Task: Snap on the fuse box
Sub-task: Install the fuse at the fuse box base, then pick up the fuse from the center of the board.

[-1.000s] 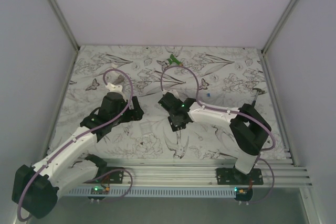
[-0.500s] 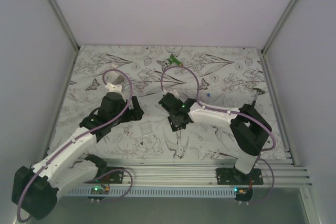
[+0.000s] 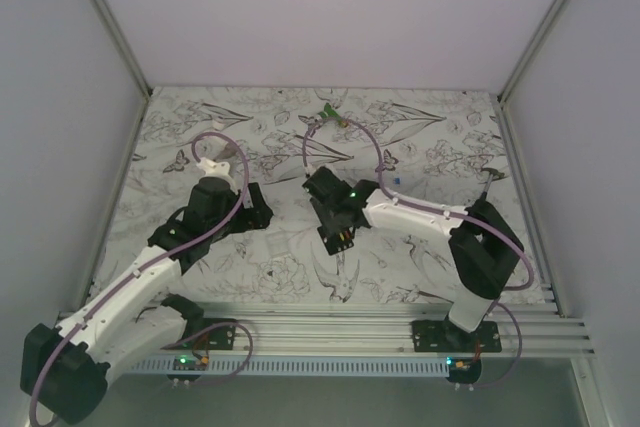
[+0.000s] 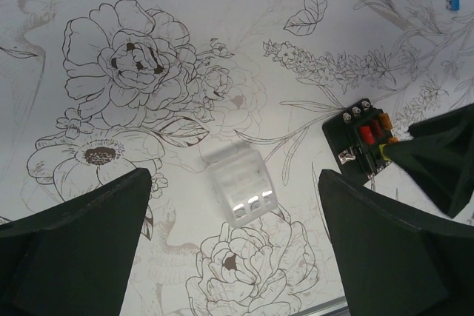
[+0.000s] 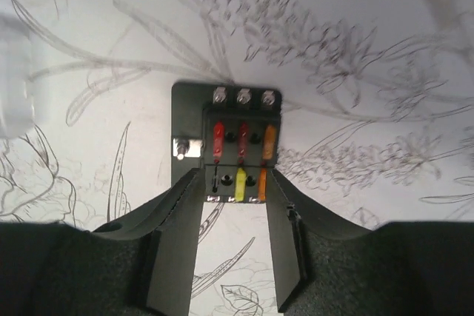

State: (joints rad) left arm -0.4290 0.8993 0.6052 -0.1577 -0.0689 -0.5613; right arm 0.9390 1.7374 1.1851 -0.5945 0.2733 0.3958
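Note:
The fuse box (image 5: 222,135) is a black block with red, yellow and orange fuses in its slots, lying flat on the flower-print sheet. My right gripper (image 5: 235,183) is open just over its near end, one fingertip at each side of the raised fuse block. In the top view the right gripper (image 3: 340,229) hides only part of the box. The left wrist view shows the fuse box (image 4: 359,142) at the right with a right finger (image 4: 437,160) above it. A clear plastic cover (image 4: 241,186) lies on the sheet ahead of my left gripper (image 4: 233,179), which is wide open and holds nothing.
A green-and-white tool (image 3: 330,115) lies at the back of the sheet. A tiny blue fuse (image 3: 398,181) sits to the right of the right wrist, also seen as the blue fuse (image 4: 453,2) in the left wrist view. Walls enclose three sides.
The right gripper's jaws have parted from shut to open over the fuse box, and its wrist has shifted slightly. The left arm has barely moved.

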